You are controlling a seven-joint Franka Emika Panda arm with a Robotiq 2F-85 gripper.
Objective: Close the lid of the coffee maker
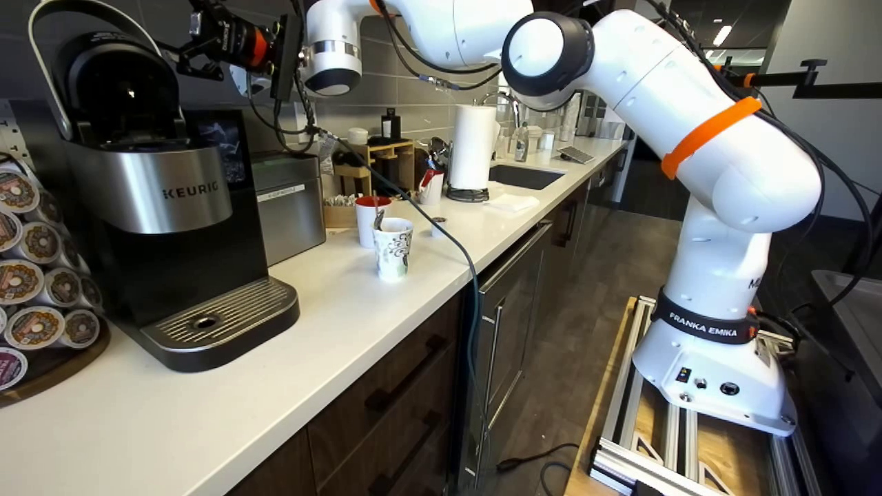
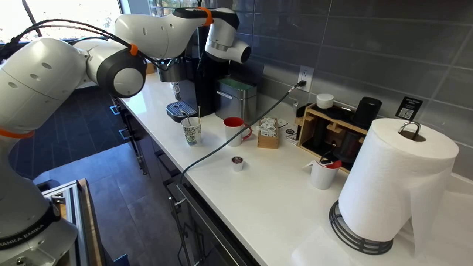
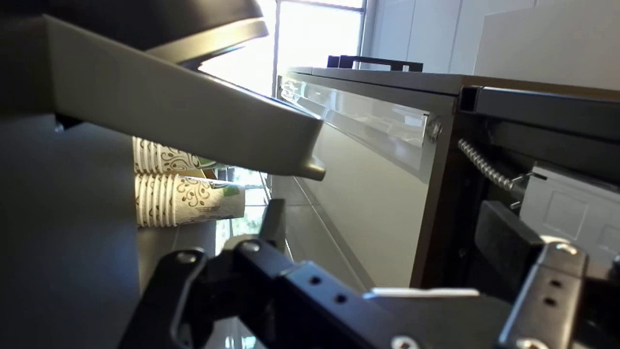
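Glossy black dome-shaped lid (image 1: 120, 76): seen tipped up in an exterior view, at the top of the large black coffee maker (image 1: 158, 200) with its brushed silver band; yet to be lowered.
Black 2-fingered gripper (image 3: 382, 218): its jaws are spread wide, and nothing is held between them.
Lid from jaws: set just beside them, on the picture's left, in an exterior view, at about their height; whether contact is made cannot be told.
Curved silver handle (image 3: 189, 109): arched over the lid; judged to be the pale bar seen running aslant from the upper left in the wrist view, its end near 1 fingertip (image 3: 275, 220).
Jointed white arm (image 1: 654, 83): only 1 is present, so no choice of side is posed.
Closing push: judged to turn on the fingers being brought behind the handle, on the side of the grey tiled wall (image 2: 351, 44), so that the lid can be tipped forward.
Ribbed drip tray (image 2: 180, 110): shown in an exterior view in which the lid and the jaws cannot be made out behind the arm.
Patterned paper cups (image 3: 193, 198): 2 stacks are shown beyond the handle by the wrist view.
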